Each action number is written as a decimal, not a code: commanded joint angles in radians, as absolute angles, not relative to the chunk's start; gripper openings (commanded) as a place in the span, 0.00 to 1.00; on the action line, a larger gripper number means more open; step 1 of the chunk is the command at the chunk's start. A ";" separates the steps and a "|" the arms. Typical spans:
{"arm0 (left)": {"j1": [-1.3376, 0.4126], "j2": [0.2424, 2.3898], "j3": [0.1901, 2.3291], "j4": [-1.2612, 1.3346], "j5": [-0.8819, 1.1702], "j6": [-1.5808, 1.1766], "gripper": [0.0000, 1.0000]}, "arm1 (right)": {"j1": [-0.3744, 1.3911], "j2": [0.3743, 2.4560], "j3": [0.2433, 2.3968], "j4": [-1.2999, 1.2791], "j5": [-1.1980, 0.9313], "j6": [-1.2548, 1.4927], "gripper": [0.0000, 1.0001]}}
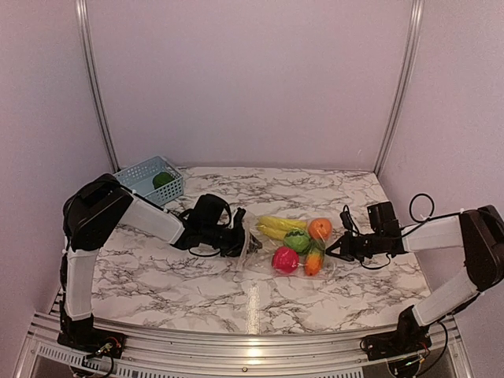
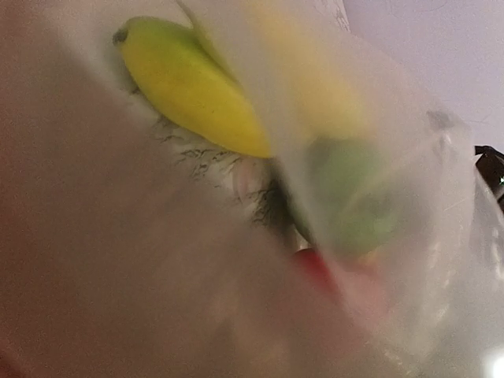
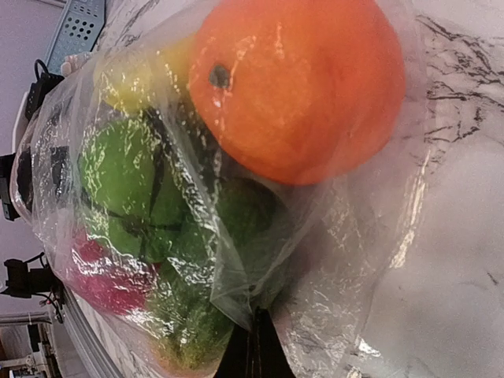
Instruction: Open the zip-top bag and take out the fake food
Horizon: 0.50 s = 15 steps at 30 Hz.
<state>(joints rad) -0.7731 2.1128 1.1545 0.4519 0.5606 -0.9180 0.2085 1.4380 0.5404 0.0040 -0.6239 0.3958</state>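
Top external view: the zip-top bag (image 1: 264, 253), fake food (image 1: 298, 240) inside, lies well apart from the blue basket (image 1: 146, 177). The right gripper (image 1: 329, 253) pinches the edge farthest from the basket; the left gripper (image 1: 252, 244), at the nearer edge, cannot be read. Best pulled apart slowly and evenly.
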 commanded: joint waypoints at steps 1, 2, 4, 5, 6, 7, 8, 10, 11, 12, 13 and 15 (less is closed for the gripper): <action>-0.792 2.168 1.192 0.528 0.608 -0.931 0.24 | 0.198 1.450 0.523 0.036 -0.629 0.392 0.00; -0.796 2.178 1.205 0.529 0.616 -0.929 0.25 | 0.198 1.451 0.520 0.038 -0.629 0.393 0.00; -0.805 2.193 1.228 0.523 0.635 -0.918 0.26 | 0.198 1.455 0.516 0.041 -0.629 0.394 0.00; -0.811 2.197 1.238 0.522 0.646 -0.912 0.26 | 0.198 1.457 0.514 0.043 -0.629 0.394 0.00; -0.816 2.199 1.247 0.523 0.657 -0.905 0.27 | 0.198 1.459 0.514 0.044 -0.630 0.394 0.00; -0.822 2.200 1.257 0.524 0.669 -0.899 0.28 | 0.198 1.461 0.513 0.046 -0.631 0.394 0.00; -0.826 2.200 1.264 0.527 0.683 -0.894 0.29 | 0.198 1.463 0.512 0.046 -0.633 0.394 0.00; -0.835 2.199 1.275 0.544 0.714 -0.892 0.32 | 0.198 1.465 0.512 0.049 -0.635 0.396 0.00; -0.840 2.197 1.277 0.555 0.728 -0.893 0.33 | 0.199 1.465 0.512 0.049 -0.635 0.396 0.00; -0.845 2.193 1.279 0.561 0.735 -0.891 0.36 | 0.199 1.464 0.511 0.050 -0.636 0.397 0.00; -0.849 2.190 1.280 0.562 0.743 -0.885 0.38 | 0.199 1.464 0.511 0.051 -0.637 0.400 0.00; -0.856 2.185 1.289 0.547 0.754 -0.871 0.43 | 0.201 1.461 0.509 0.053 -0.637 0.403 0.00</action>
<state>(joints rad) -0.8349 2.1853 1.2636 0.5220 0.6865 -0.9066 0.2085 1.4551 0.5182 0.0345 -0.6239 0.3962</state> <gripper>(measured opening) 0.393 0.002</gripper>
